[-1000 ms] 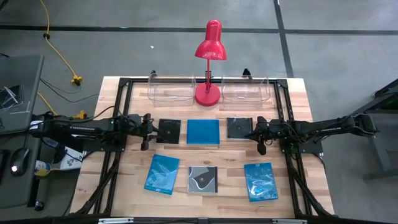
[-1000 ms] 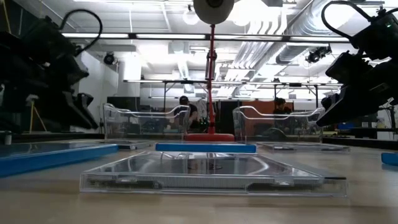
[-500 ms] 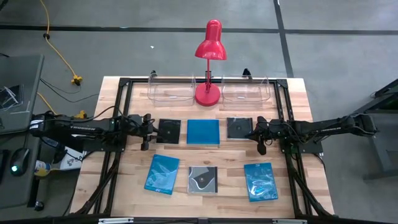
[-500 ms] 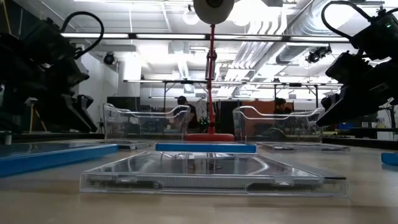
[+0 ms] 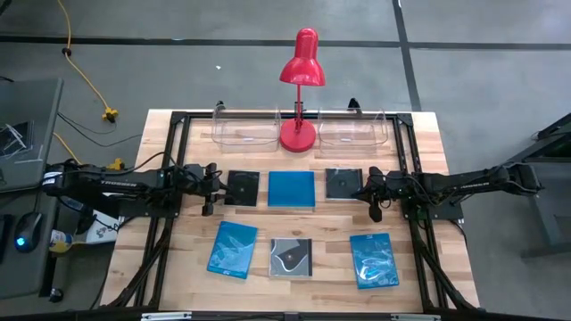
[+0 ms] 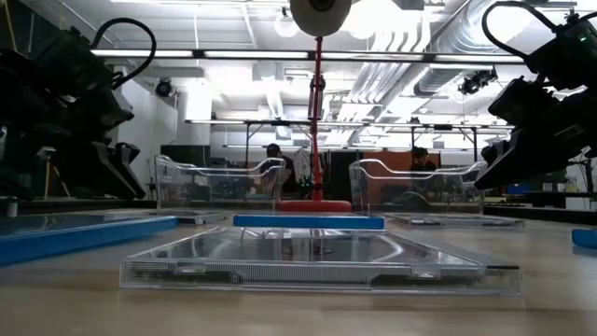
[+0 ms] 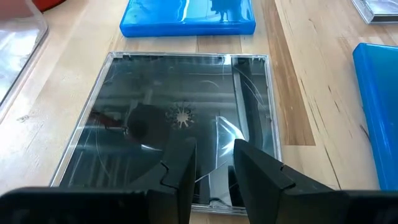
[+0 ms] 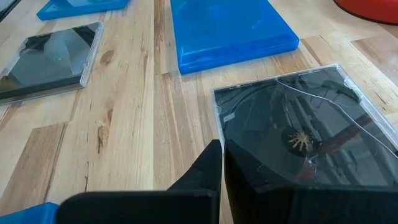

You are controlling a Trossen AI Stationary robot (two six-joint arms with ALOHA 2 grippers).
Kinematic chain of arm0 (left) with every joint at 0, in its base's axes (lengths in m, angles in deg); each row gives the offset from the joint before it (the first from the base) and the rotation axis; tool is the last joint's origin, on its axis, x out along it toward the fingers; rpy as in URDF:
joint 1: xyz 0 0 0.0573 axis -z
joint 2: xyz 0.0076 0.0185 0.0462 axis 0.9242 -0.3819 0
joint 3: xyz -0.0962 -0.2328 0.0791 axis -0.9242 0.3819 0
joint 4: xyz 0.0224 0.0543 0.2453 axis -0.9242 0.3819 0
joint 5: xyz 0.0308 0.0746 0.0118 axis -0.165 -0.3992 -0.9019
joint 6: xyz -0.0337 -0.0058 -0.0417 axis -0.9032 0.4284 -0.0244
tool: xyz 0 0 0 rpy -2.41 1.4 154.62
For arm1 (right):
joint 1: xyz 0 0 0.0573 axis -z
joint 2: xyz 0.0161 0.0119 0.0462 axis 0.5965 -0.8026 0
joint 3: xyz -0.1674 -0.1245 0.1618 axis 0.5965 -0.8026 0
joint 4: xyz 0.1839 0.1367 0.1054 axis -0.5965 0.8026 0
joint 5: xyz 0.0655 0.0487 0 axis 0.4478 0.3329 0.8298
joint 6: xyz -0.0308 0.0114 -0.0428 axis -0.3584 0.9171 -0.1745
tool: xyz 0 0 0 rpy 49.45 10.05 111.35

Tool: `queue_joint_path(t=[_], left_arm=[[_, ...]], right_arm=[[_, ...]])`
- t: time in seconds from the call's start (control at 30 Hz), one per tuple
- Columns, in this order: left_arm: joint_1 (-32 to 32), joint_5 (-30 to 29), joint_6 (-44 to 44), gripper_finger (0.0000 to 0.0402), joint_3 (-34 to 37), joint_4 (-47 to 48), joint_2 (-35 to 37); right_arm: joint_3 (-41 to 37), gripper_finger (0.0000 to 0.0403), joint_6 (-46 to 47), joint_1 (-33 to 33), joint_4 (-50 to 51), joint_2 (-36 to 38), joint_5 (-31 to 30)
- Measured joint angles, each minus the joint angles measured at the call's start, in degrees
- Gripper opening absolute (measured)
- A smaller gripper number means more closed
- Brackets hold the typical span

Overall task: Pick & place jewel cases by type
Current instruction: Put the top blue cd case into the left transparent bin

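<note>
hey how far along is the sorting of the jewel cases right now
Nothing looks sorted yet: all six jewel cases lie flat on the table, and both clear trays by the red lamp look empty. In hand: the left gripper, fingers slightly apart, hovers at the left black case; the right gripper, shut, sits by the right black case. Neither holds anything. Every case is left to place.

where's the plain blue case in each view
High: the plain blue case lies mid-table, middle of the back row, just in front of the red lamp.
Low: a thin blue edge below the lamp's base.
Left wrist: the blue slab beyond the dark case.
Right wrist: the blue slab beside the dark case.
Shared landmark: the red lamp.
</note>
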Motion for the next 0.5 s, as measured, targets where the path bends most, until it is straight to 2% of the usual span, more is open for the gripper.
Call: queue_joint_path(t=[0.23, 0.5], left_arm=[[0.0, -0.4, 0.0, 0.0105, -0.02, -0.59, -0.02], [0.02, -6.31, -0.13, 0.0105, -0.02, -0.72, -0.15]], right_arm=[[0.01, 0.0, 0.0, 0.0, -0.01, 0.0, 0.0], [0.02, 0.0, 0.0, 0.0, -0.02, 0.0, 0.0]])
